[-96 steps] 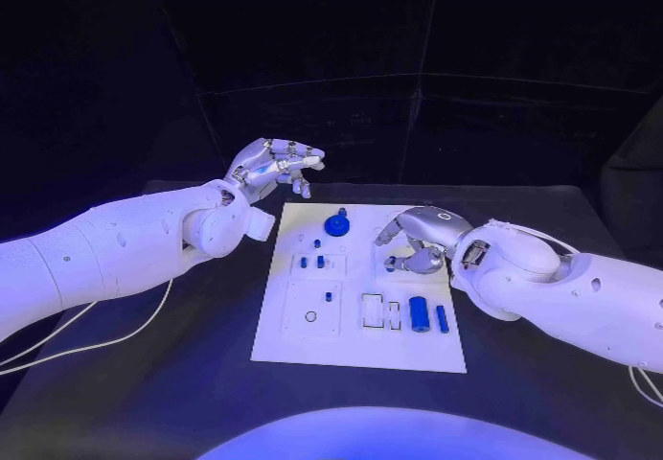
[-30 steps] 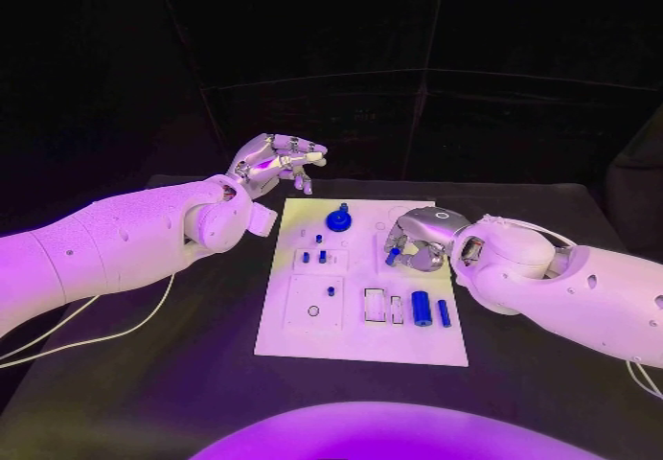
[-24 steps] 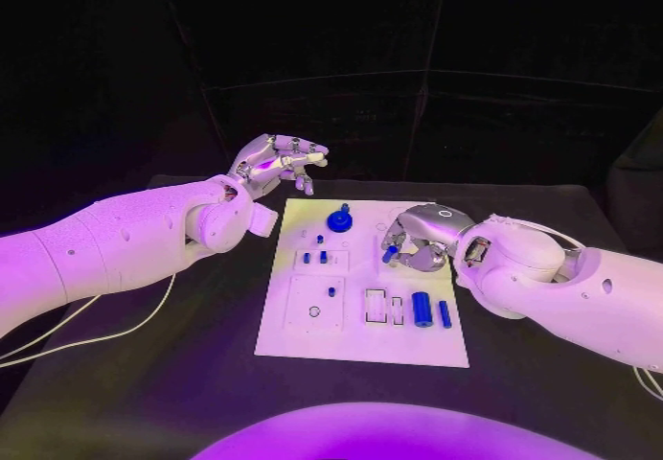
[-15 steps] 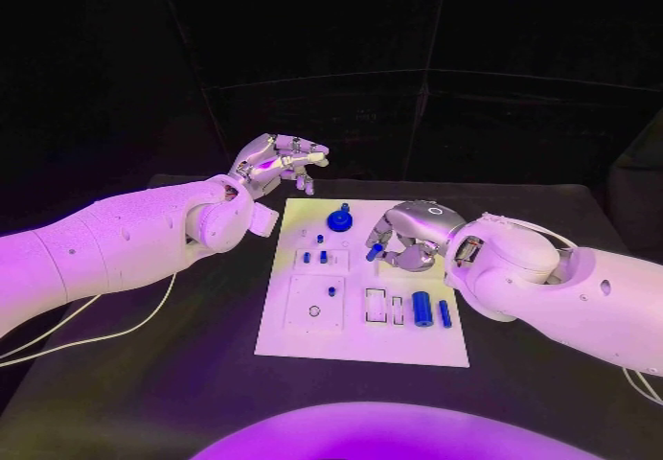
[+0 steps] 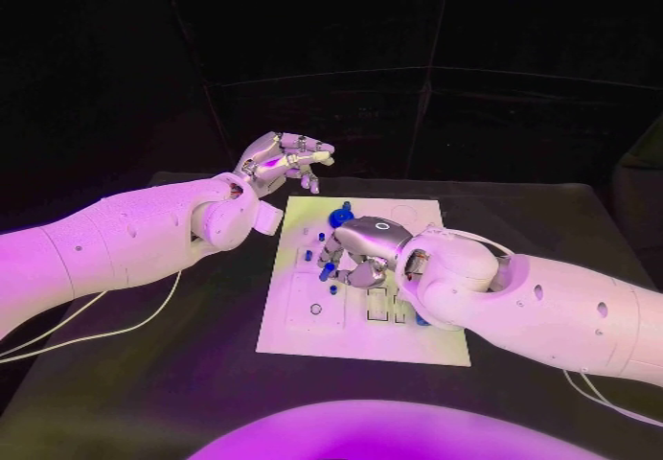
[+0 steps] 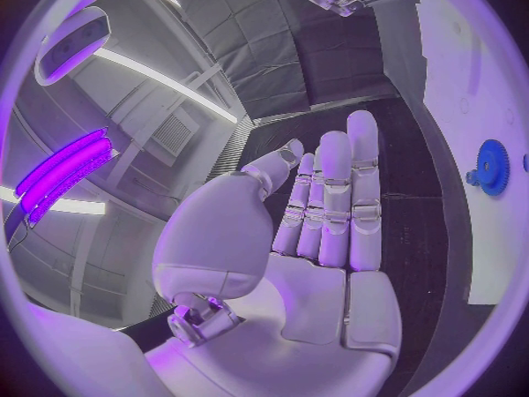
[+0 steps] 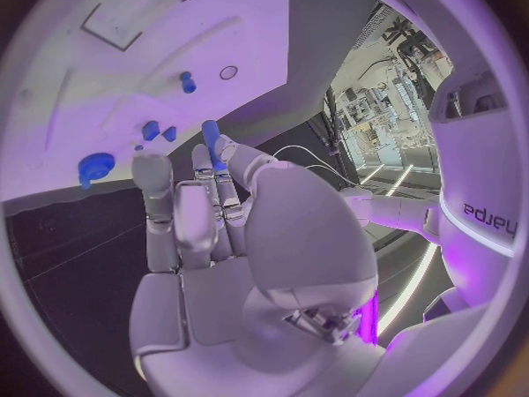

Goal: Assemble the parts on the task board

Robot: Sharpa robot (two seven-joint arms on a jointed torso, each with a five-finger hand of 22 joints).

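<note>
While the left hand [image 5: 284,158] hovers empty, fingers loosely curled, beyond the board's [image 5: 311,331] far-left corner, the right wrist view reveals the right hand [image 5: 354,251] pinching a blue peg [image 7: 211,138] over the board's middle.

L robot hand [image 6: 320,238] near blue gear [image 6: 492,167]

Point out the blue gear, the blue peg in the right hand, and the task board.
blue gear [image 6: 492,167]: left wrist view, toothed face.
blue peg [image 7: 211,141]: right wrist view, shaft above the fingertips.
task board [image 5: 362,347]: head view, bare near edge.
</note>
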